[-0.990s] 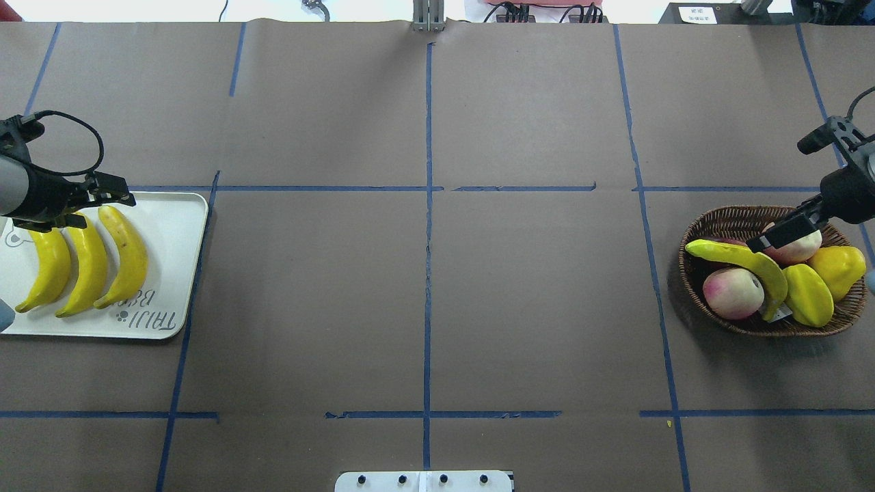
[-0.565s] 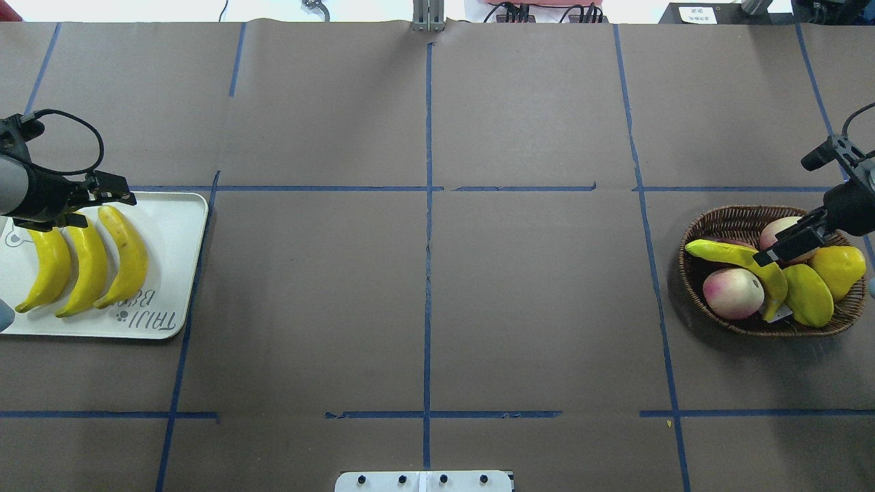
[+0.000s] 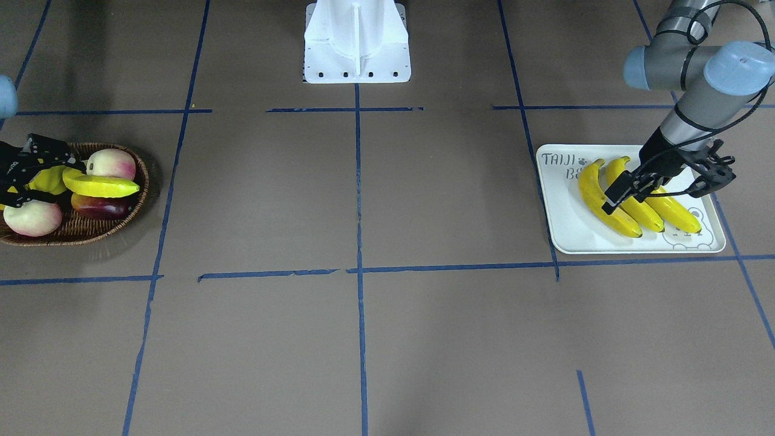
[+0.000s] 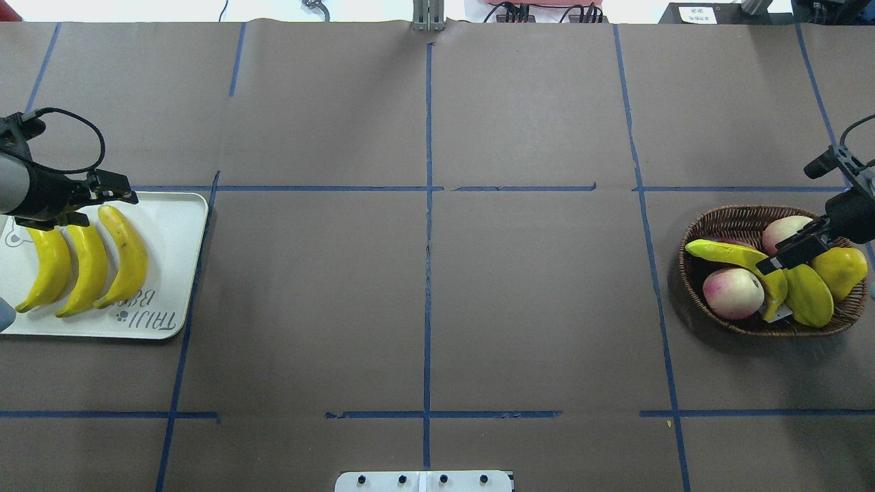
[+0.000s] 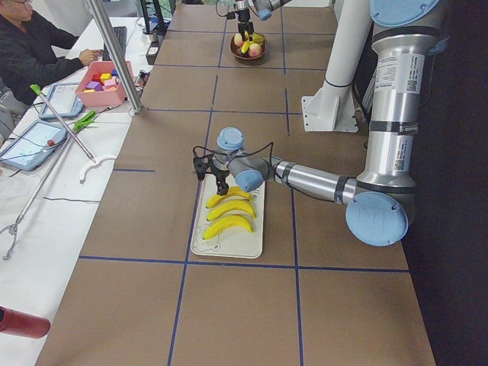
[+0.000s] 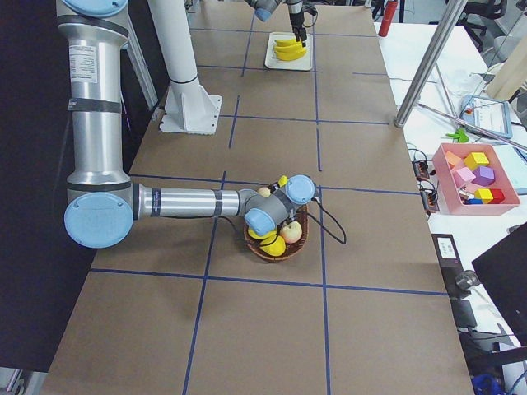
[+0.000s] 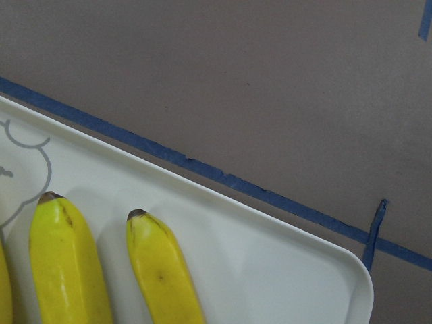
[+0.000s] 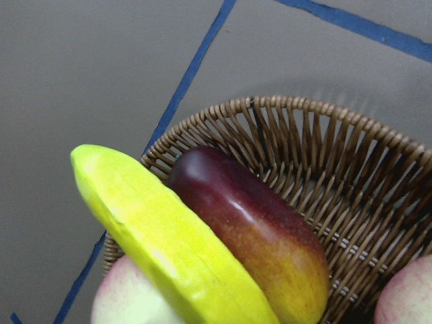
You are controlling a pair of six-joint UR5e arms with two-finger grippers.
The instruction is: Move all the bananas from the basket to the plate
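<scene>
Three bananas [image 4: 126, 256] lie side by side on the white plate [image 4: 174, 246], also seen in the front view as bananas [image 3: 605, 203] on the plate [image 3: 566, 224]. My left gripper [image 4: 96, 208] hovers open over their far tips, holding nothing. One more banana [image 4: 735, 254] lies across the fruit in the wicker basket [image 4: 724, 219]. My right gripper [image 4: 786, 258] is low over that banana's middle, open, with its jaws on either side of it in the front view [image 3: 33, 178]. The right wrist view shows the banana [image 8: 175, 250] close up.
The basket also holds two peaches [image 4: 733, 292], a starfruit [image 4: 808, 295], a stubby yellow fruit [image 4: 844, 268] and a dark red fruit [image 8: 256, 223]. The robot's base [image 3: 356, 42] stands at the middle of one edge of the table. A person sits at a side table with a pink box [image 5: 103, 76].
My right gripper has come down and toward the near side of the basket, onto the banana. The left gripper has hardly moved over the plate.
</scene>
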